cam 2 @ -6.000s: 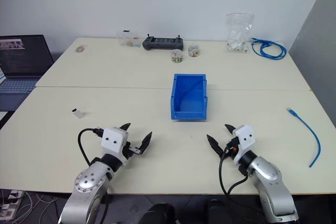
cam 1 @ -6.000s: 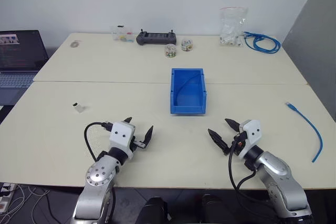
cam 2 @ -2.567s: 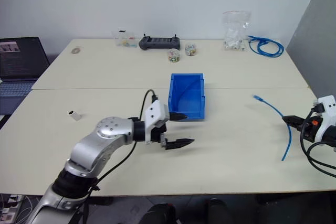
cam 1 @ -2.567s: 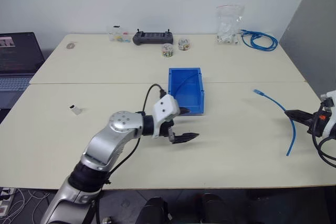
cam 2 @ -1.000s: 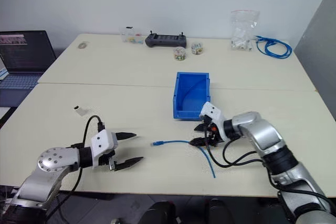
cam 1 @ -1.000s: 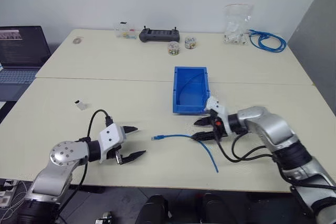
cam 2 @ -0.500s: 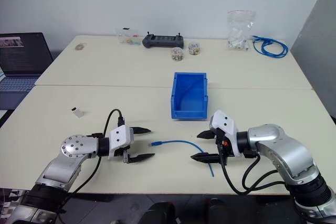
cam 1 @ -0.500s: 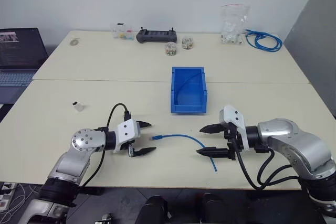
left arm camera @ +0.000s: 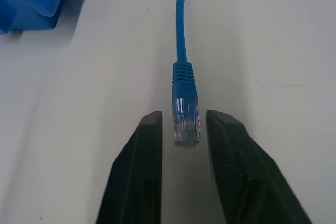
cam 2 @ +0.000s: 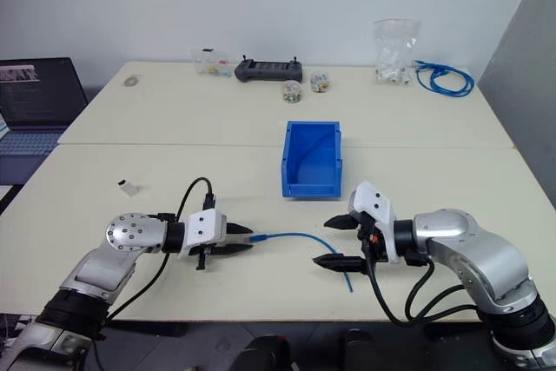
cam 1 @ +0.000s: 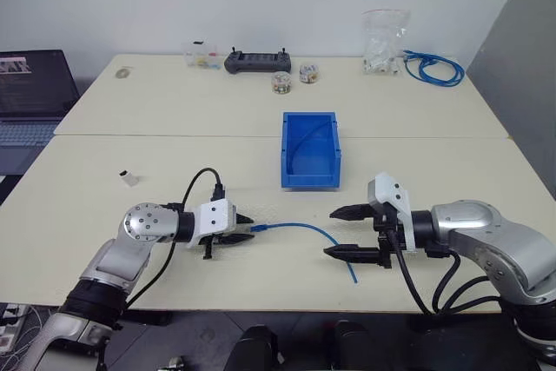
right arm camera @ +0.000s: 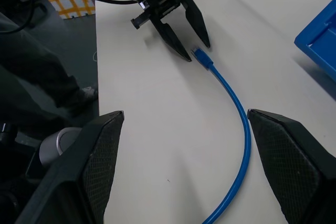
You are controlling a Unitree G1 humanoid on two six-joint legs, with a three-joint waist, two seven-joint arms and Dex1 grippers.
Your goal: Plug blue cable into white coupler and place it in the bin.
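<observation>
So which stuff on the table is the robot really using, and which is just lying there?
For the job:
the blue cable
the white coupler
the bin

Just lying about:
black controller
coiled blue cables
clear bag of white parts
two small jars
laptop

each arm is shiny silver metal with round joints; the round joint on the left arm has small dark screws in a ring; past it comes a black wrist ring, then a white boxy block; the left gripper [cam 1: 236, 233] and the right gripper [cam 1: 346, 232] each have two black fingers that taper to points; the finger [right arm camera: 97, 161] insides look bumpy like a grid; black cables loop out from each wrist
</observation>
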